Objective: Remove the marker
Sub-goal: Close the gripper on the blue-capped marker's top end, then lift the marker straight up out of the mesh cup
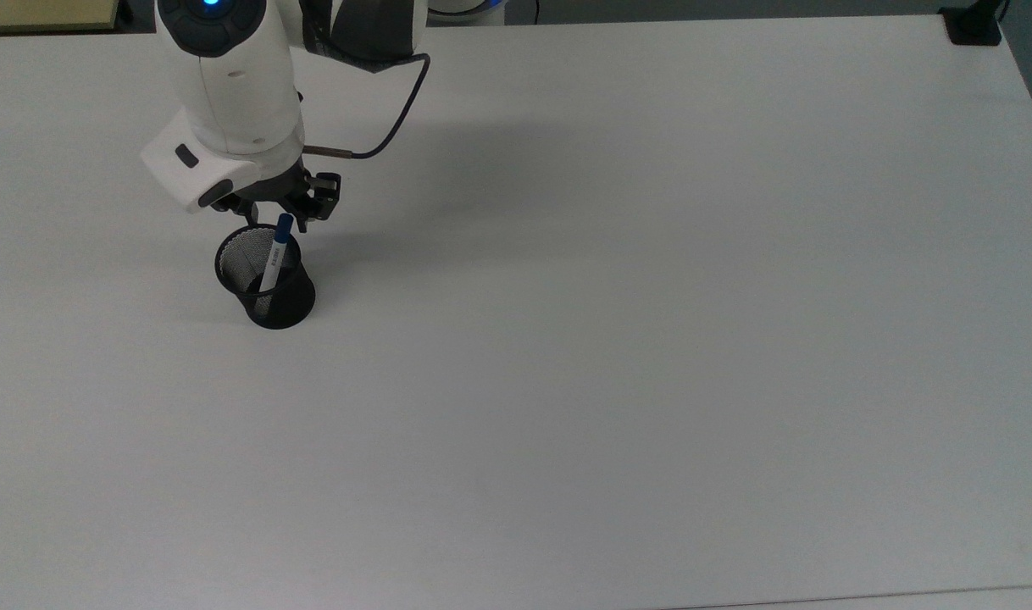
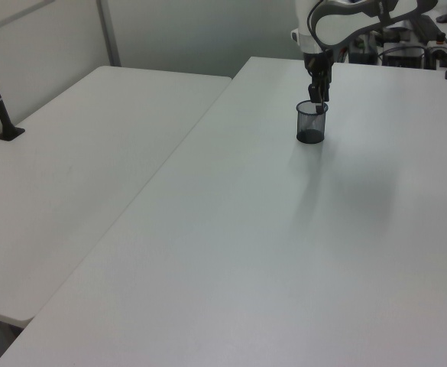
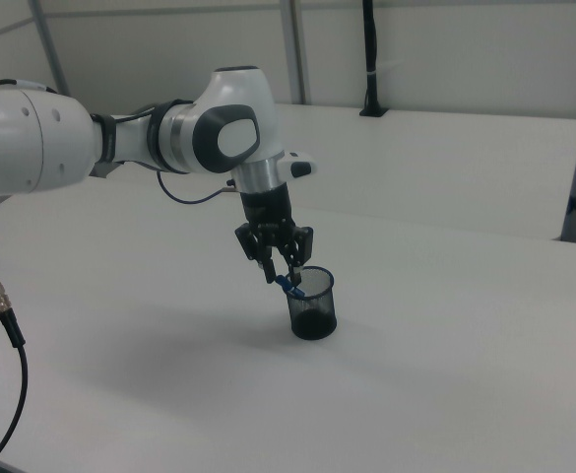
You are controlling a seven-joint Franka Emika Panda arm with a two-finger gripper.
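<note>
- The marker (image 1: pixel 274 254) is a slim, smooth white barrel with a blue cap and dark printing. It stands tilted inside the cup, cap end up and resting on the rim at about 1 o'clock in the top view.
- The black mesh cup (image 1: pixel 268 286) is round and see-through, wider at the mouth than at the base. It stands upright on the worktop.
- The hand (image 1: pixel 280 214) hangs right over the cap. Its two dark fingers are apart, one on each side of the blue cap in the top view and the right view (image 3: pixel 281 273), with no clear contact.
- The arm (image 1: pixel 228 93) is glossy white with dark joints. It reaches in from 12 o'clock of the cup in the top view, and a thin dark cable (image 1: pixel 389 127) loops off it.
- The worktop (image 1: pixel 651 322) is flat, matt white and plain. From 3 to 6 o'clock of the cup, the top view shows wide open surface.
- In the left view a second white table (image 2: pixel 78 160) butts against its long edge.
- A black clamp (image 1: pixel 973 25) sits at the far corner, at about 2 o'clock in the top view, well apart from the cup.
</note>
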